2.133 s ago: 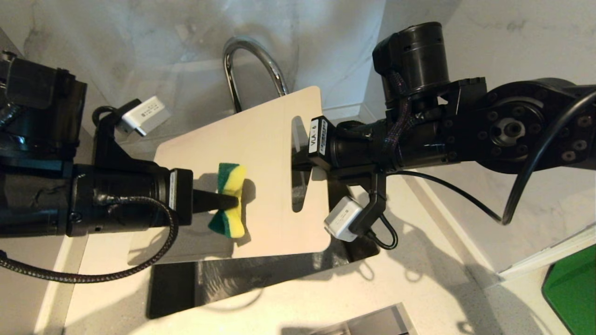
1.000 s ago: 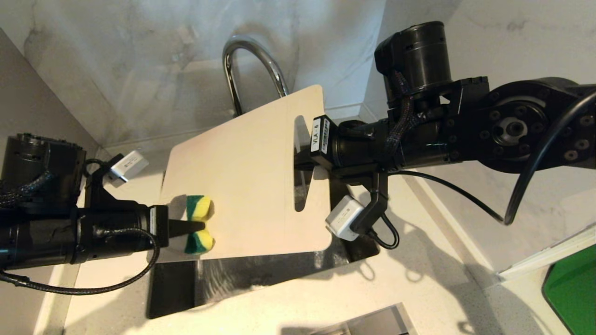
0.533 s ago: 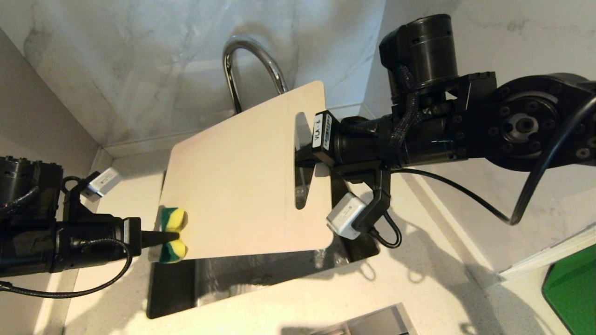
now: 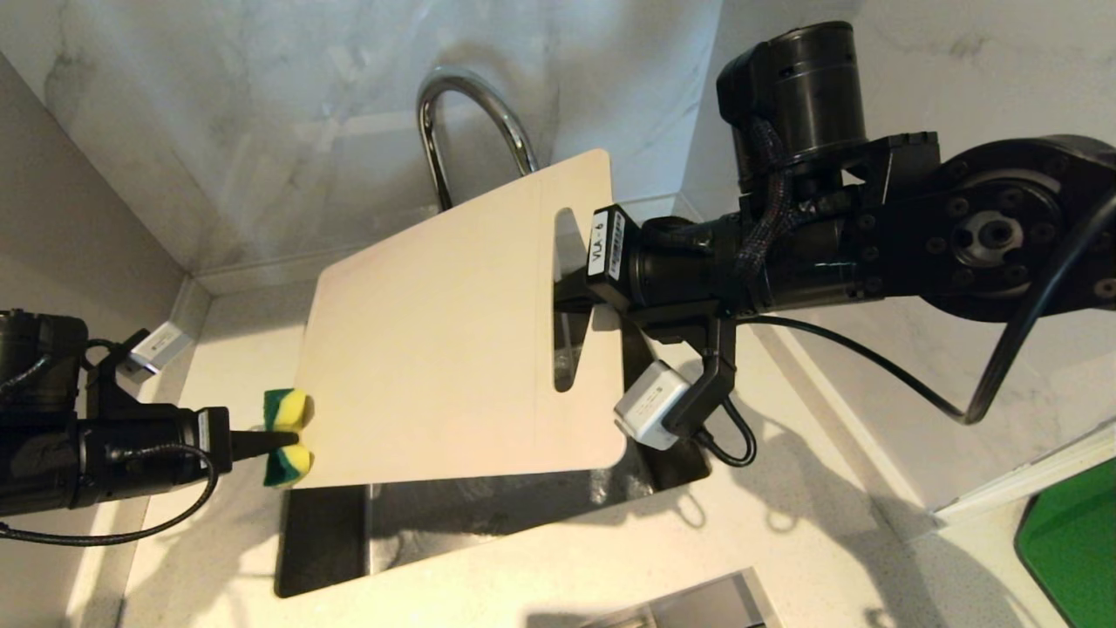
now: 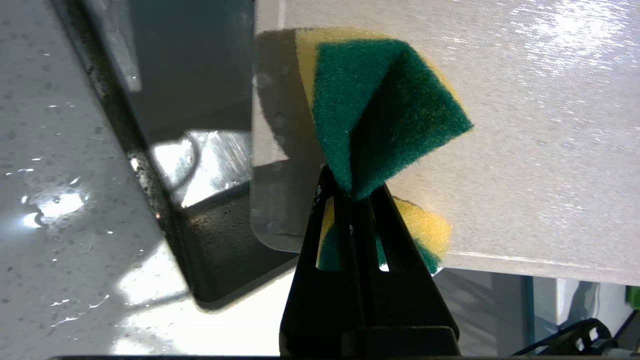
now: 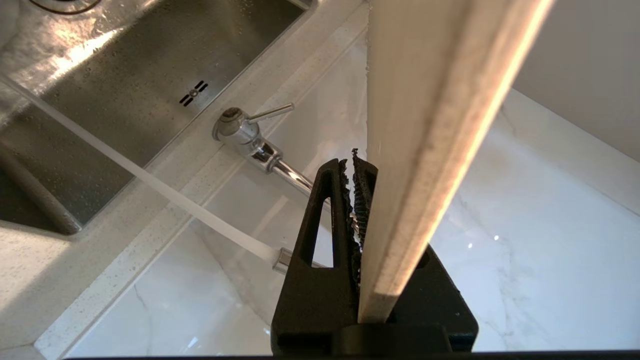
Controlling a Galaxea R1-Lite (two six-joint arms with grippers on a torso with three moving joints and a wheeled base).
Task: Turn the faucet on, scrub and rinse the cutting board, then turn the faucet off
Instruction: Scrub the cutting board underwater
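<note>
We see a pale speckled countertop (image 4: 785, 541) filling the lower part of the head view, w/ a steel sink (image 4: 453, 515) sunk into it at lower centre. Above the sink, mid-frame, the cream cutting board (image 4: 453, 349) hangs tilted, its handle slot toward the right. The right gripper (image 4: 567, 301), coming in from the right edge, is clamped on the board's edge beside the slot; in the right wrist view we see the board (image 6: 425, 150) edge-on betw. its black fingers. Behind the board, top centre, arches the chrome faucet (image 4: 462, 113); in the right wrist view a water stream (image 6: 150, 182) runs from its spout into the sink. At left, the left gripper (image 4: 292, 432) pinches a green-and-yellow sponge (image 4: 288, 436) tight at its middle, touching the board's lower-left corner. A green object (image 4: 1072, 541) sits at lower right.
</note>
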